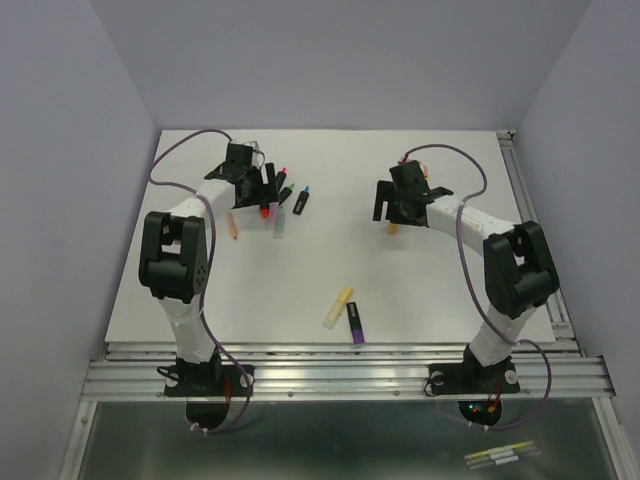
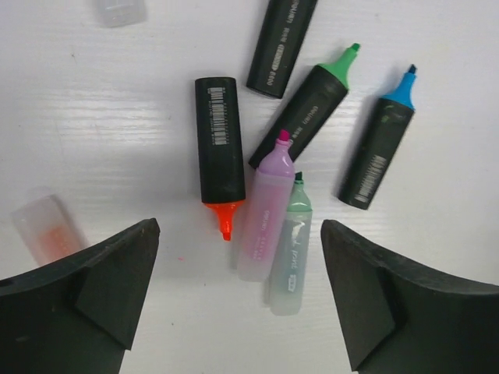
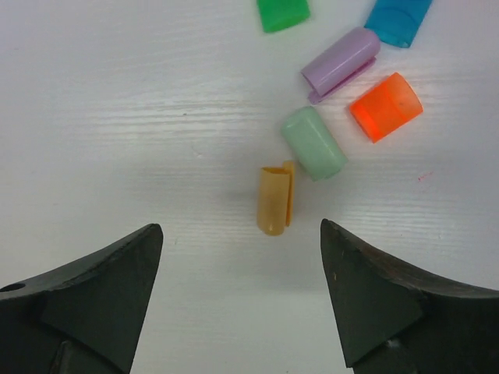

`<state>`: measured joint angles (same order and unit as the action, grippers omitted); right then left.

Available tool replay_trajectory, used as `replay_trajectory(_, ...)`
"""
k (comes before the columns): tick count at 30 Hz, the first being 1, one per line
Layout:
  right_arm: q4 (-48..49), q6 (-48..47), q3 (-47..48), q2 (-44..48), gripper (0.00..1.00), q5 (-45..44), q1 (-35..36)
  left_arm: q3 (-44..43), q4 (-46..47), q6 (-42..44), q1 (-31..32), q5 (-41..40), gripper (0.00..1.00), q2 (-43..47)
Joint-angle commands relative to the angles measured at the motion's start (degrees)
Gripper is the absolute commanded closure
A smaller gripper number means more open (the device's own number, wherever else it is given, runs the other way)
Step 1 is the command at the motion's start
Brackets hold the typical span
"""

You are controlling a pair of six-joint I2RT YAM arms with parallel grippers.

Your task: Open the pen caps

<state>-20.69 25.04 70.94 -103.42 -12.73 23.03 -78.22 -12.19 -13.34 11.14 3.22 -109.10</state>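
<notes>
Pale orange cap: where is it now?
In the right wrist view the pale orange cap lies just ahead of the open right gripper, beside the mint-green cap.

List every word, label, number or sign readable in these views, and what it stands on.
Nothing reads as a full word.
orange-tipped black highlighter: white barcode, digits too small.
green-tipped black highlighter: white print along the barrel, blurred.
blue-tipped black highlighter: white print, blurred.
top black barrel: white print, blurred.
mint pastel highlighter: dark print, too blurred.
loose caps, right wrist view: no markings visible.
</notes>
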Motion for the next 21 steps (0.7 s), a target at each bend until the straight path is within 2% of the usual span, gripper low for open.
replay_trajectory(1,3.7,-4.0,-3.6,9.0,0.11,9.8,-0.1,3.0,5.1,-0.6,-0.1,6.6,0.01,9.7)
replay_trajectory(4,5.0,-3.9,-9.0,14.1,0.04,16.2,0.5,6.9,7.4,-1.9,0.4,10.8,0.01,14.8)
replay_trajectory(7,4.8,-3.6,-13.4,18.1,0.00,17.0,3.0,10.3,8.9,-4.2,1.5,9.4,0.01,19.4)
replay_trajectory(10,3.2,-2.8,-17.1,22.6,0.00,17.0,6.4,13.2,8.9,-6.9,1.9,3.8,0.01,23.1)
replay_trajectory(12,2.6,-2.3,-18.7,24.8,0.00,17.0,8.6,14.8,8.5,-8.7,1.8,-5.4,0.01,25.7)
replay_trajectory(15,2.1,-1.8,-21.7,26.9,0.00,17.8,10.2,15.9,6.3,-9.8,1.0,-10.9,0.01,27.6)
replay_trajectory(21,-2.5,-0.9,-24.2,30.4,0.00,16.0,18.3,17.8,5.7,-11.2,-0.1,-11.0,0.01,29.6)
